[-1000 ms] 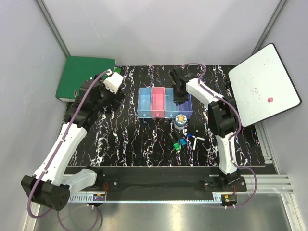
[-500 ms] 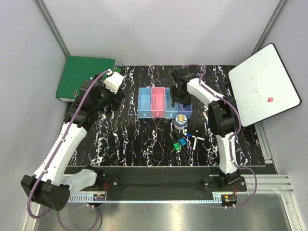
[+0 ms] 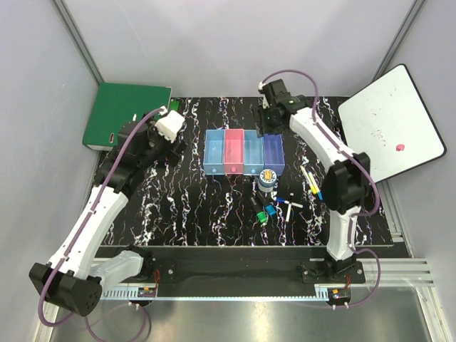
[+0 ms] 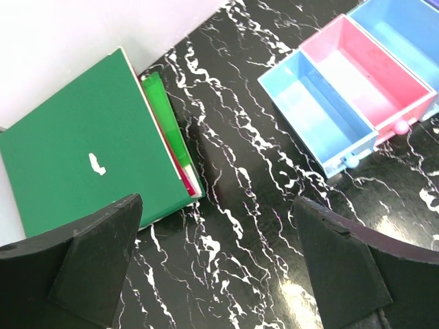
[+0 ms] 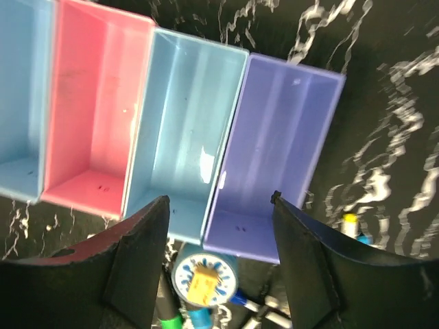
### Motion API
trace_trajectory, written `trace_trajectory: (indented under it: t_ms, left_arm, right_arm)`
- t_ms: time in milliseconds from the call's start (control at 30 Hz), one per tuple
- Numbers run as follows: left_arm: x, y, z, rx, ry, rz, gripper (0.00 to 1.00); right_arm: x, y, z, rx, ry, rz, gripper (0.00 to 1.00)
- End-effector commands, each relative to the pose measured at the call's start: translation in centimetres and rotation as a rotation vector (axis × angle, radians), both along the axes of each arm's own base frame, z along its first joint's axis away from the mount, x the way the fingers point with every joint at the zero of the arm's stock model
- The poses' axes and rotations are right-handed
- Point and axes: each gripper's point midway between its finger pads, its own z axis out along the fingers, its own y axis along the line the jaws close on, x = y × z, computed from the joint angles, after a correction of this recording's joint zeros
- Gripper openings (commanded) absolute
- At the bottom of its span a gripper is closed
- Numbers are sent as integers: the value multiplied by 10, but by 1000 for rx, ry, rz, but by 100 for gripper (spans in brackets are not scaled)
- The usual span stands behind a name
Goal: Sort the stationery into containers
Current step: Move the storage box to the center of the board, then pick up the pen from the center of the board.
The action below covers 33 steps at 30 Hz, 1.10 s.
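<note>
Both arms rise from bases at the near edge. The left arm slants toward the far-left corner, where its left gripper hangs above bare tabletop between the green binder and the row of four bins, jaws spread wide. The right arm bends at an elbow near the right edge and reaches back to the far side. Its right gripper points down over the far ends of the two right-hand bins, jaws apart. The tape roll stands just nearward of the bins, with the markers and pens nearer the near edge.
</note>
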Motion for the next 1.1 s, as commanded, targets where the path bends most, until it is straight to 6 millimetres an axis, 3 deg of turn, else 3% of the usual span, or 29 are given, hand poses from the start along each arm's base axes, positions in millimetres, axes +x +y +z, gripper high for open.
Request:
trace_trajectory:
  t_ms: [0,133,167,300,367,467,700,933,1067]
  left_arm:
    - [-4,-16,-8,19,5,-95,99]
    - [-7,-16,-11,58,15,-113,99]
    - [-9,-15,-10,59,17,-115,99]
    - [-19,-15,-5,66,12,-134,99]
    - [-24,-14,-2,64,3,-132,99]
    - [-29,-14,0,67,-5,-139,99]
    - [-32,-14,6,83,-14,-136,99]
    - [-37,-17,6,111,-2,-149,99]
    - [-35,-21,6,118,5,-151,99]
  right_arm:
    - [-20,-36,50,-100,-122,154,69]
    - [-49,-84,29,-187,-36,262,66]
    - [-55,-95,32,-208,-41,300,65]
    - [-84,-136,6,-165,63,330,64]
    - [-94,-146,0,-167,74,350,63]
    - [-115,-152,-29,-149,135,372,61]
    - [-108,-164,-67,-124,106,296,49]
    - [-107,-207,-93,-101,119,172,46]
    - [-110,-207,-105,-85,139,177,45]
